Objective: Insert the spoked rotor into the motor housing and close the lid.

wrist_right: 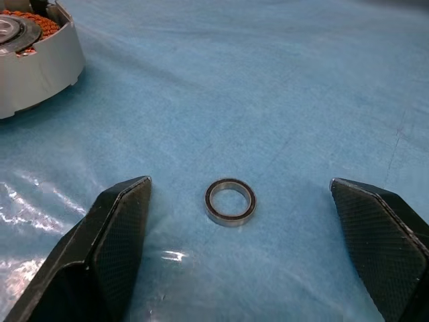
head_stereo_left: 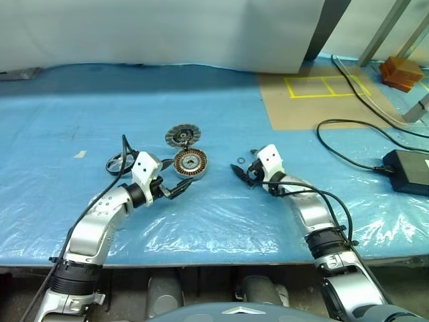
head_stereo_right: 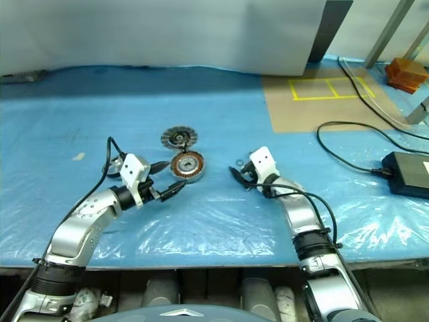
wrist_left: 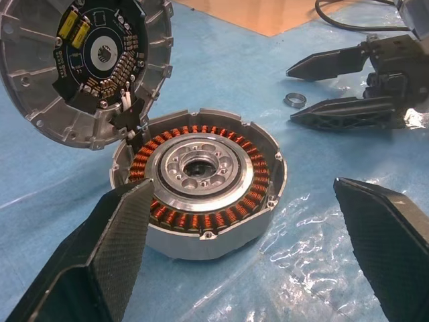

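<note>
The motor housing (head_stereo_left: 190, 162), a low silver ring with copper windings around a metal hub, lies on the blue sheet. Its lid (head_stereo_left: 182, 136) stands tilted open behind it, circuit board showing (wrist_left: 80, 67). The spoked rotor (head_stereo_left: 117, 162) lies left of the housing, partly hidden behind my left wrist. My left gripper (head_stereo_left: 175, 186) is open just in front of the housing, with nothing between its fingers (wrist_left: 107, 255). My right gripper (head_stereo_left: 238, 172) is open right of the housing, low over a small metal ring (wrist_right: 230, 201) that lies between its fingers without touching them.
A black power brick (head_stereo_left: 407, 171) with a looping cable (head_stereo_left: 335, 144) sits at the right. A brown board with yellow tape (head_stereo_left: 315, 100) and an orange block (head_stereo_left: 401, 72) lie at the back right. The table's front edge (head_stereo_left: 201, 258) runs below my arms.
</note>
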You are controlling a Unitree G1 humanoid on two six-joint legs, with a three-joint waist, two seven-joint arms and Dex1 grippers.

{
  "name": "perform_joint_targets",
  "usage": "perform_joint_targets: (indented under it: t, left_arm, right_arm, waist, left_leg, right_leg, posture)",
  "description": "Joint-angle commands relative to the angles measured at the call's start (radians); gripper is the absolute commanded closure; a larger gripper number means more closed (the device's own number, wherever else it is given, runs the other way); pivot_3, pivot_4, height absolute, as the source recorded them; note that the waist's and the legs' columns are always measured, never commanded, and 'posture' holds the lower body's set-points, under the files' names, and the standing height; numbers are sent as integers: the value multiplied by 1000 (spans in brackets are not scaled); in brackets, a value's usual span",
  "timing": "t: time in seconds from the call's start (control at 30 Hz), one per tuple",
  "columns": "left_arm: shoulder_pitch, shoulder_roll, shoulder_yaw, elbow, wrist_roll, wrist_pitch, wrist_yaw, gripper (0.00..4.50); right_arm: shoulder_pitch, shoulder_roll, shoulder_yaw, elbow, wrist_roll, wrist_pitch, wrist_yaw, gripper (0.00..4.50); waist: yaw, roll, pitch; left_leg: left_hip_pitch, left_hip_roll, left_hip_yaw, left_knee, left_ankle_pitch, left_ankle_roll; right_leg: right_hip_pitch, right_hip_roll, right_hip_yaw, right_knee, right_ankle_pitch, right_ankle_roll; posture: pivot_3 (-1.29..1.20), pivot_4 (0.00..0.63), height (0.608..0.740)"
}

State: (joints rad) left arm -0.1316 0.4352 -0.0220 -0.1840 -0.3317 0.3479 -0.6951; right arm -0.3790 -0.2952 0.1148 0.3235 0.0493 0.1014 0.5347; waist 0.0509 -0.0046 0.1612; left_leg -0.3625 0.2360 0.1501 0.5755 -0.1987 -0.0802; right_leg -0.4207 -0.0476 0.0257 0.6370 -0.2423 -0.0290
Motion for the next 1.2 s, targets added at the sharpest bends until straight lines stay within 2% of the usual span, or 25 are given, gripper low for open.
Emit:
perform_joint_targets:
  t: [0.03, 0.23, 0.33, 0.67, 0.9, 1.0, 1.1, 1.2]
  left_arm:
    - [-4, 8, 13, -39, -7, -7, 0, 0]
    - [-10, 5, 6, -34, -4, -9, -1, 0]
    - [-15, 5, 1, -34, -4, -8, -5, 0]
    - [-14, 15, 1, -30, -2, -11, -13, 0]
    - [-13, 21, 21, -32, -21, -15, -19, 0]
    - [6, 45, 106, -98, -149, 5, -87, 0]
    - [35, 93, 145, -148, -228, 59, -135, 0]
    - [95, 175, 141, -171, -236, 83, -206, 0]
  right_arm:
    - [51, -21, 4, 12, -4, 34, 25, 29]
    - [38, -15, 6, 60, -20, 6, 12, 29]
    - [22, -8, 13, 90, -24, -12, 12, 602]
    - [-1, 3, 15, 149, -19, -14, 15, 3933]
    - [16, -3, 34, 88, -15, -2, 53, 3943]
    - [-22, 7, 4, -77, 69, 65, 98, 3943]
    - [-69, 10, -8, -167, 122, 141, 140, 3943]
    - [-122, 0, 27, -273, 169, 237, 215, 3943]
  waist:
    - [0, 0, 0]
    - [0, -1, -1]
    - [-3, -2, -1]
    - [-7, -7, -4]
    - [-6, -7, -4]
    - [-8, -7, -4]
    - [-10, -7, -4]
    - [-13, -6, -4]
  left_leg:
    - [0, 0, 0, 0, 0, 0]
    - [0, 0, 0, 0, 0, 0]
    - [2, 0, 0, 0, 0, 0]
    - [5, 0, 1, 0, 0, 0]
    - [5, 0, 1, -1, 0, 0]
    - [3, 1, 1, -5, 0, 0]
    - [-2, 1, 1, -10, 0, 0]
    - [-2, 2, 1, -14, -1, -1]
  right_leg:
    - [0, 0, 0, 0, 0, 0]
    - [0, 0, 0, -1, -2, -3]
    - [1, 0, 0, -1, -2, -4]
    - [3, 0, 1, -1, -2, -4]
    - [4, 0, 1, -3, -2, -4]
    - [3, 1, 0, -8, -2, -4]
    - [-2, 4, 0, -13, 1, 1]
    - [-2, 6, 1, -14, 2, 2]
  posture:
    - [0, 150, 740]
    - [0, 150, 740]
    - [0, 150, 740]
    - [0, 150, 740]
    - [0, 150, 740]
    - [0, 150, 740]
    - [0, 150, 740]
    - [0, 150, 740]
